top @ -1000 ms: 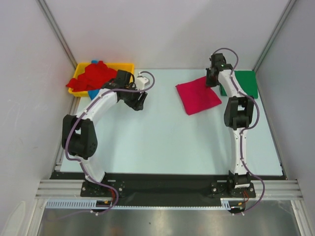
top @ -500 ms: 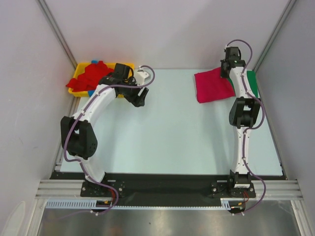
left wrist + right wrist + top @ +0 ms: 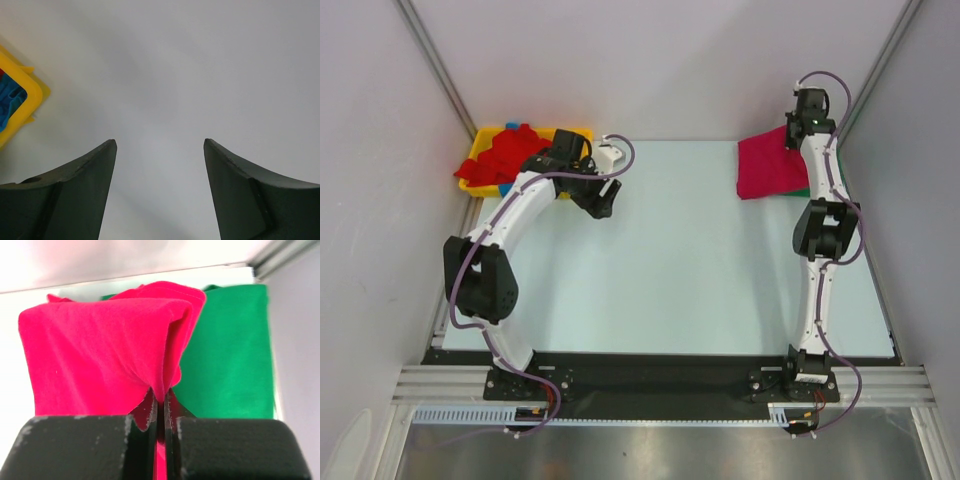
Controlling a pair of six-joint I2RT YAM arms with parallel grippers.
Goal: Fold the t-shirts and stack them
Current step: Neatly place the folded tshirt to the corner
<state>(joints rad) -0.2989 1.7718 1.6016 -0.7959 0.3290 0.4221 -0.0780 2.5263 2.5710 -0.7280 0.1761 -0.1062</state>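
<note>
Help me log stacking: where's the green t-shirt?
Green t-shirt: table's far right corner; in the top view mostly covered by the pink t-shirt in the right end effector.

Left arm point(image 3: 510, 235), right arm point(image 3: 817, 270): same build, white glossy link shells, black rounded joint housings.
Purple-grey cable point(image 3: 628, 148) along each arm, looping free at wrist.
Black bases point(image 3: 515, 383) on black strip, silver rail in front.
White block point(image 3: 608, 157) on left wrist.
Left fingers point(image 3: 75, 185): dark grey-green, matte, curved, tapering to blunt tips.
Right fingers point(image 3: 75, 445): black, blocky, flat-topped, faint pale speckling.
</note>
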